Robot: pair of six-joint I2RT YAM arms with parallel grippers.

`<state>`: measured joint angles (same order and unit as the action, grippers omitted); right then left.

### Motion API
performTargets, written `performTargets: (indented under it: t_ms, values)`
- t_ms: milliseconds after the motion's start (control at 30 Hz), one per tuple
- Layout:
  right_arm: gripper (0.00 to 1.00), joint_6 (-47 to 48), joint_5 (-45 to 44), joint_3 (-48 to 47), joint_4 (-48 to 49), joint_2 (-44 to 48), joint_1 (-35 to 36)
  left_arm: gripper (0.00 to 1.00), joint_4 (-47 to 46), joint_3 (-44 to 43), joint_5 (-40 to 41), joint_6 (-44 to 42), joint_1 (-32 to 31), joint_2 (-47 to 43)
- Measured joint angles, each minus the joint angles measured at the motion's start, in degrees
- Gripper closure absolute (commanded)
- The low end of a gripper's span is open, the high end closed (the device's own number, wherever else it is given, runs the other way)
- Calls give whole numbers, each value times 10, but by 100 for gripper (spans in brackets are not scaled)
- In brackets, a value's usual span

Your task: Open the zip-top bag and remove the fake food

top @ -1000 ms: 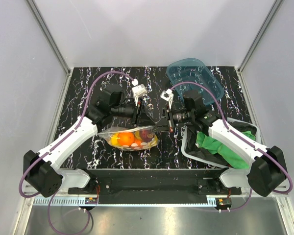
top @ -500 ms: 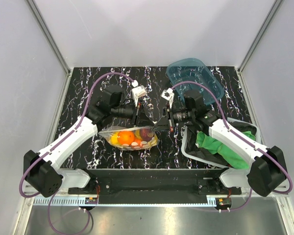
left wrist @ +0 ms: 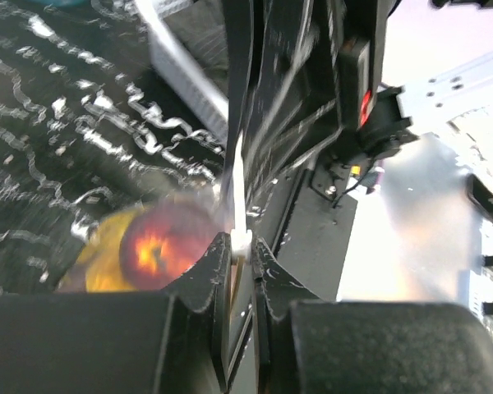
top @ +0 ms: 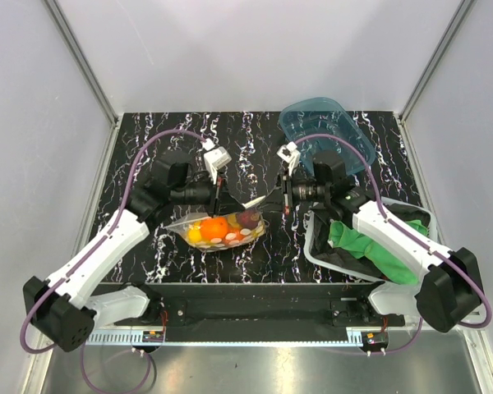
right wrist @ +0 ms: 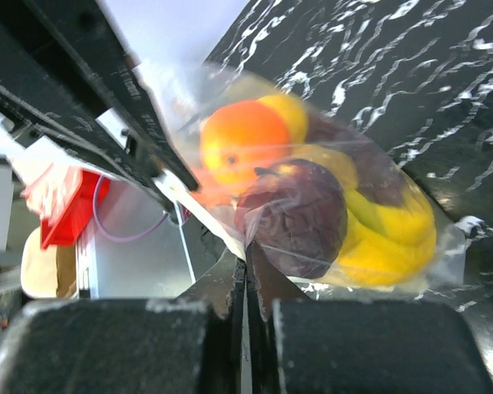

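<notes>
Left gripper (left wrist: 240, 245) pinches bag (top: 228, 232) rim, seemingly tight though view blurred. Right gripper (right wrist: 247, 250) clamps bag film. Food (right wrist: 294, 207) inside.

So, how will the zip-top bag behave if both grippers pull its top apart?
Probably floppy: the zip-top bag sags between the left gripper and right gripper. Likely bottom-heavy, since the fake food bunches together low inside. The thin film could slip out of either pinch.
</notes>
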<state>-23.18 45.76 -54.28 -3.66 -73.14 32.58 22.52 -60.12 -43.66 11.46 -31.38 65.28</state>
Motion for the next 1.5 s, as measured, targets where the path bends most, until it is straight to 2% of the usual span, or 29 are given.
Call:
performTargets:
  t_ms: [367, 700, 800, 833, 900, 933, 1000, 1133, 1233, 1267, 1367, 1500]
  values:
    - [100, -9, -36, -3, -5, -19, -74, 100, 120, 75, 162, 36, 8, -186]
    - [100, 0, -66, -71, -7, -108, -78, 98, 199, 136, 204, 139, 10, -342]
    - [100, 5, -41, -85, -1, -123, -77, 74, 213, 145, 205, 166, 11, -372]
    - [100, 6, -28, -85, 5, -125, -76, 54, 217, 146, 206, 171, 11, -377]
    - [100, 11, -11, -85, 18, -128, -78, 40, 227, 144, 206, 178, 11, -382]
    - [100, 13, -1, -85, 26, -130, -80, 35, 233, 142, 205, 184, 11, -380]
    - [100, 12, 21, -84, 42, -133, -82, 33, 250, 121, 205, 184, 11, -357]
    - [100, 6, 64, -81, 78, -133, -79, 32, 258, 15, 220, 167, 11, -235]
    - [100, 9, 81, -81, 86, -133, -70, 42, 249, -76, 225, 140, 11, -134]
    - [100, 10, 84, -81, 86, -133, -68, 50, 239, -101, 225, 128, 12, -102]
    - [100, 14, 93, -81, 86, -133, -63, 55, 226, -148, 214, 93, 21, -22]
    - [100, 19, 95, -81, 85, -133, -63, 59, 228, -153, 194, 59, 39, 34]
